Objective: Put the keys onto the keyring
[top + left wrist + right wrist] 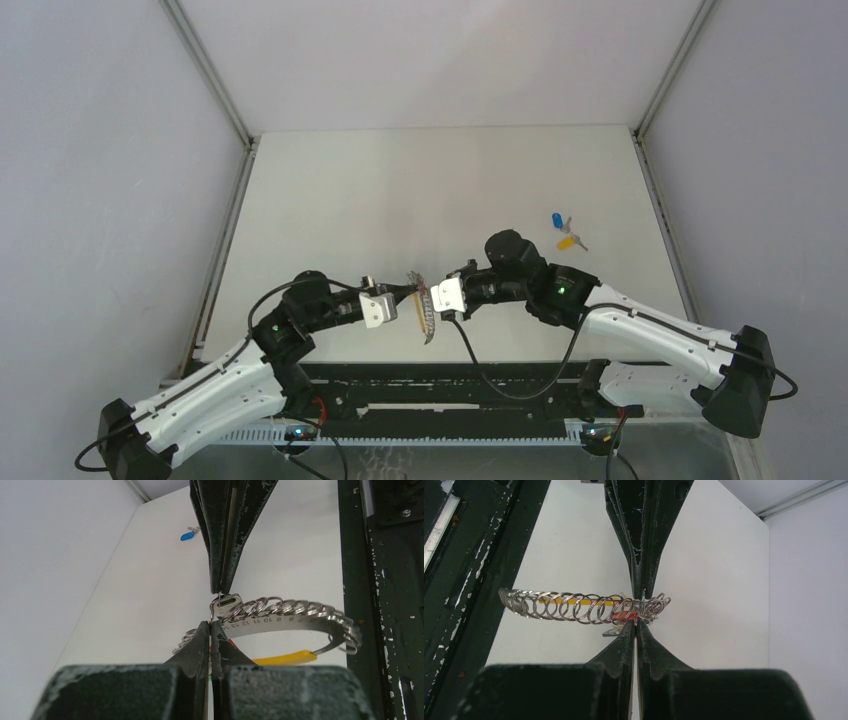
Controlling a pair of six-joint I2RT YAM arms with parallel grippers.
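Pinched fully closed on keyring (pixel 427 322) from both sides: left gripper (pixel 408 296), right gripper (pixel 432 300), tips meeting. Keys (pixel 565 232) lying well apart, right-rear, nearer right gripper.

a robotics lab cell — a plain white table (pixel 400 180) boxed in by blank pale walls (pixel 100 200) that meet at metal corner rails (pixel 208 70). a left arm (pixel 210 385) and a right arm (pixel 650 335), white with black joints, are bolted side by side to a black slotted base (pixel 450 420) at the table's near edge, and a loose black cable (pixel 465 345) loops across it.
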